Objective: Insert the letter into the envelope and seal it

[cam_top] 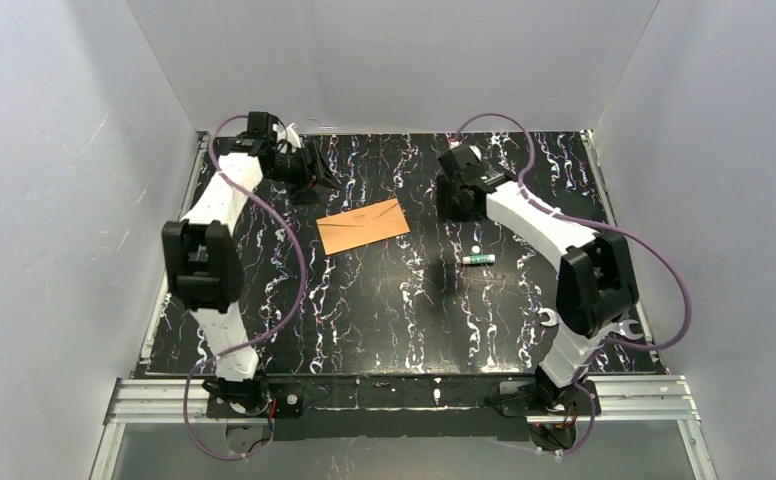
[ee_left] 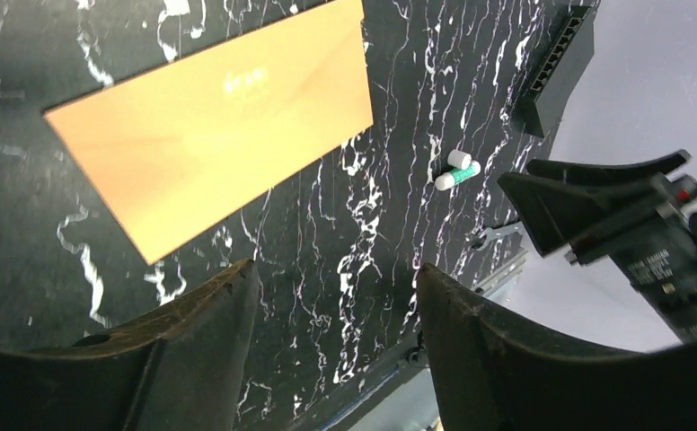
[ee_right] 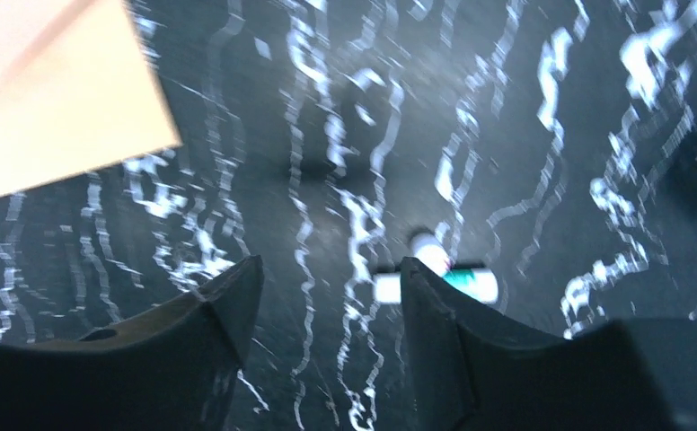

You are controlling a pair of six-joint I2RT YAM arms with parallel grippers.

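Black marbled bench (cam_top: 384, 320): envelope (cam_top: 363, 225) lies flat mid-bench, flap down, long axis roughly left-right, between both arms and nearer the left one. Left end effector (ee_left: 336, 278) and right end effector (ee_right: 331, 269) are open and empty. Letter not visible, likely inside.

We see a plain orange-brown rectangular paper envelope (cam_top: 363, 226), matt kraft with a faint sheen where the light strikes it. Under it, the black tabletop (cam_top: 384, 320) with white marble-like veining looks smooth and slightly glossy. At four o'clock from the envelope, the small white-and-green tube (cam_top: 478, 259) looks like smooth plastic. The black fingers (ee_left: 183, 350) of the left gripper (ee_left: 336, 269) look like matt plastic, grainy and rough at the edges. Along the table's six o'clock edge we make out a dull silver metal rail (cam_top: 154, 400). The white walls (cam_top: 44, 200) are matt.
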